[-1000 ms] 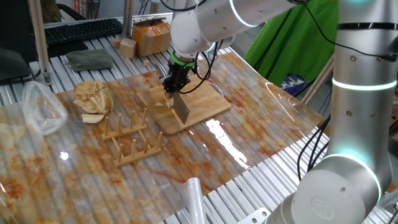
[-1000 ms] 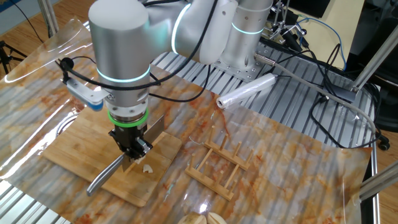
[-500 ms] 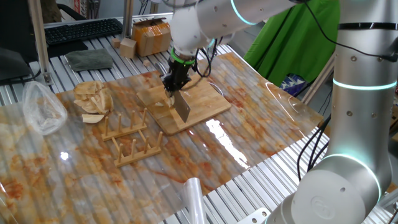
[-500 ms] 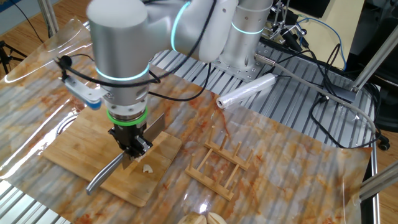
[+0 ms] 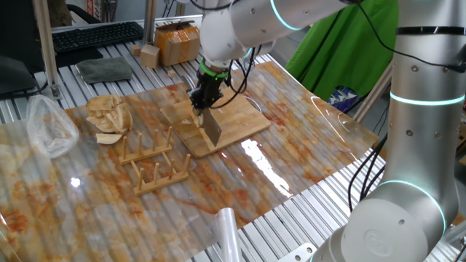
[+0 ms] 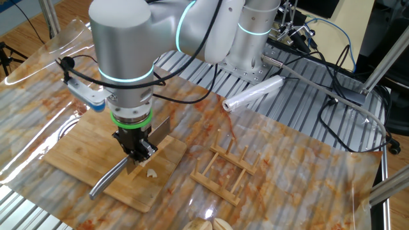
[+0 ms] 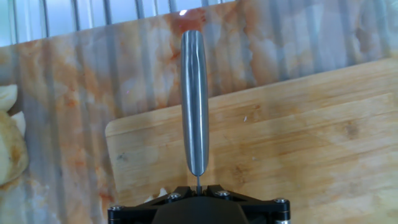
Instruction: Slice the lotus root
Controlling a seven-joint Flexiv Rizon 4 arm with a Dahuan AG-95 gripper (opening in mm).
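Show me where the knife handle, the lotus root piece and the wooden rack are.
knife handle [image 7: 194,99], hand view, middle of the steel handle
lotus root [image 6: 151,172], the other fixed view, middle of the pale piece
wooden rack [image 6: 225,171], the other fixed view, its centre bars

Small pale cream-beige lotus root piece [image 6: 151,172], a curved sliver far smaller than the bamboo cutting board [image 6: 70,160] on which it lies flat, near the board's edge facing the wooden rack, just beside the knife's blade.
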